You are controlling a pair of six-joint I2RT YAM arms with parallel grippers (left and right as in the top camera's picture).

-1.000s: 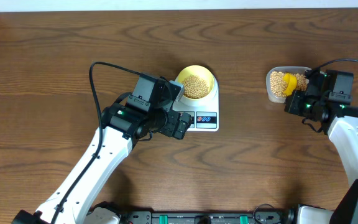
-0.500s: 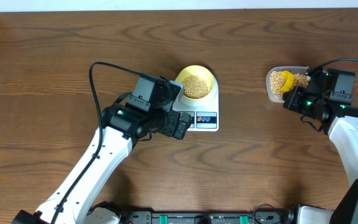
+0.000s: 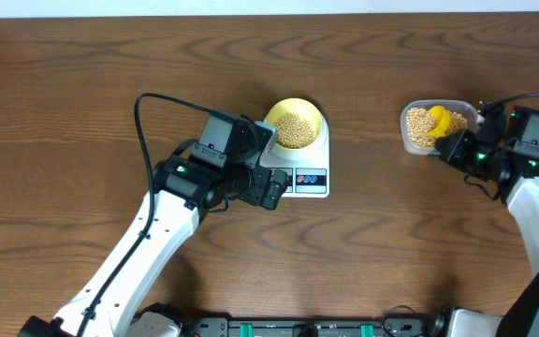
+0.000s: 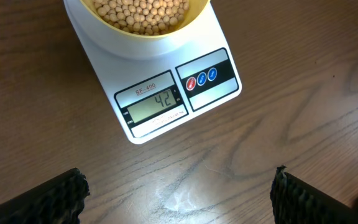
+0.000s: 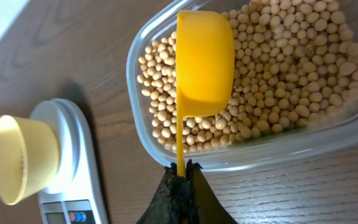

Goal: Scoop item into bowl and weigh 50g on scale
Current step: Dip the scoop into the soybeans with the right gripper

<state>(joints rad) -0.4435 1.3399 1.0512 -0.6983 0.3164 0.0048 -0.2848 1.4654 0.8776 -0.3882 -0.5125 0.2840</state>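
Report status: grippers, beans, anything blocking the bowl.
Left gripper open, hovering before scale. Right gripper shut on yellow scoop handle, scoop in tub of beans. Bowl on scale holds beans, display reads 42. Nothing over bowl.

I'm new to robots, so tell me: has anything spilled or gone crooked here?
Nothing stands out. The beans lie only in the bowl and the clear tub, none on the table. The bowl sits upright on the scale; the right gripper holds the yellow scoop in the tub.
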